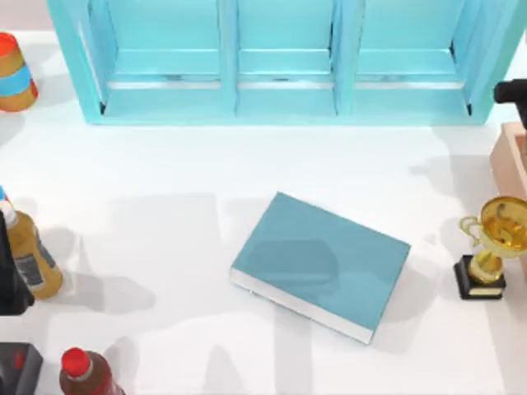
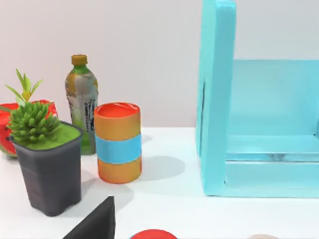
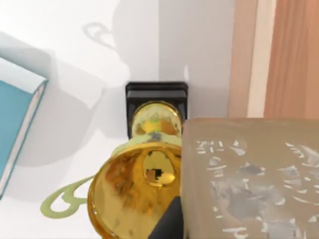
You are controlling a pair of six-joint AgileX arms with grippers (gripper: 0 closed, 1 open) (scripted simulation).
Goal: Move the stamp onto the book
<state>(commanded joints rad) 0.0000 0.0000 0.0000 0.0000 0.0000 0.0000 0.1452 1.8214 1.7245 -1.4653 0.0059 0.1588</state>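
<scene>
The stamp [image 3: 249, 174], a tan block with pale flecks, hangs very close in the right wrist view, above the gold trophy [image 3: 144, 189]. My right gripper [image 3: 234, 229] is shut on it, and one dark finger [image 3: 169, 224] shows beside the block. The teal-blue book [image 1: 321, 263] lies flat at the table's middle with its white page edges toward the front. It also appears at the side of the right wrist view as the book [image 3: 12, 119], apart from the stamp. A dark part of my left arm [image 1: 11, 284] sits at the table's left edge.
A cyan shelf unit [image 1: 284, 62] spans the back. The trophy [image 1: 492, 247] and a wooden box [image 1: 510, 156] stand at the right. An orange-and-blue can [image 1: 12, 74], an amber bottle [image 1: 34, 259] and a red-capped bottle [image 1: 82, 372] stand at the left, with a potted plant [image 2: 47, 164].
</scene>
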